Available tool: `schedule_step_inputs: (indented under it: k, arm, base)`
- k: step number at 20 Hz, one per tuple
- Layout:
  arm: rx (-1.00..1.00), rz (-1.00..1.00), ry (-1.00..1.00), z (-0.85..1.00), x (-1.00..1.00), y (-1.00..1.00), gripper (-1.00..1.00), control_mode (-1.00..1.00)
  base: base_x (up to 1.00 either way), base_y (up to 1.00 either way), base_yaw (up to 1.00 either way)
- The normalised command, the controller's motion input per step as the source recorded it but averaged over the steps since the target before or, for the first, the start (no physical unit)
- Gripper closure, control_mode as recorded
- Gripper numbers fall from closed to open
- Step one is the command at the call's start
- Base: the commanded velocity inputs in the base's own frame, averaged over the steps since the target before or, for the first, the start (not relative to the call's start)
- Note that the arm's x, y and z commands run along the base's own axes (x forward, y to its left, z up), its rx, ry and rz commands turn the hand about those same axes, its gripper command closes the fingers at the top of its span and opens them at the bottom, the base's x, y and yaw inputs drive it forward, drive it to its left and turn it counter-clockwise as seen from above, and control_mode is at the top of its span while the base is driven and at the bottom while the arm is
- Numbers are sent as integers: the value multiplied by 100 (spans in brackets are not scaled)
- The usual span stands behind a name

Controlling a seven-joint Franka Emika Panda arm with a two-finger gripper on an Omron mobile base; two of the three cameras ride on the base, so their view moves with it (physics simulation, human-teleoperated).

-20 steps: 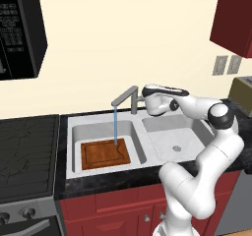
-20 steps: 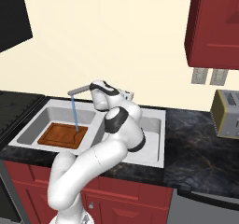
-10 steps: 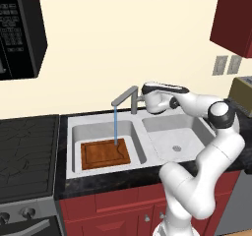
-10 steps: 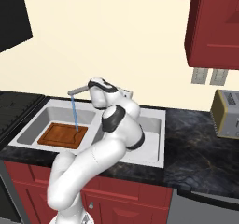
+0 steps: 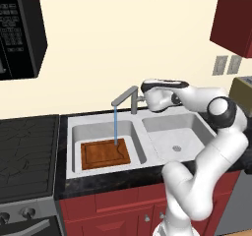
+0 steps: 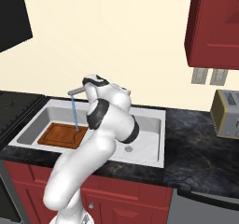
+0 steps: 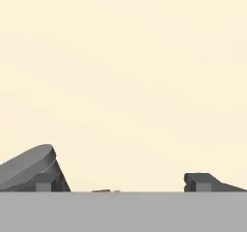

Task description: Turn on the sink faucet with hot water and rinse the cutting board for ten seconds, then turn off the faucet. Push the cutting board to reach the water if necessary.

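Board [image 5: 105, 154] lies flat in the sink's [image 5: 139, 162] left basin, long axis left to right, with the water [image 5: 115, 126] falling onto its far right part. Farther back, the gripper [image 5: 144, 100] sits just right of the faucet [image 5: 129, 97] post, by the lever, so shutting off looks a short reach left. Fingertips [image 7: 44, 182] stand wide apart, holding nothing.

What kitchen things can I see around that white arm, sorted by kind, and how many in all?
Sink basins: 2, in one sink
Faucets: 1, the sink faucet
Water streams: 1, the water
Cutting boards: 1, the cutting board
Toasters: 1
Microwaves: 1
Stoves: 1
Total: 8
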Motion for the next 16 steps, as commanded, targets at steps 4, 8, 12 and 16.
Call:
schedule_step_inputs:
  k: [4, 8, 12, 16]
  arm:
    - [6, 0, 20, 37, -48, -33, -100, -100]
    - [7, 0, 27, 38, -47, -40, -100, -100]
    - [8, 0, 28, 53, -10, -27, -100, -100]
    - [11, 0, 31, 62, 0, -34, -100, -100]
  base:
    - [0, 0, 0]
    - [0, 0, 0]
    - [0, 0, 0]
    - [0, 0, 0]
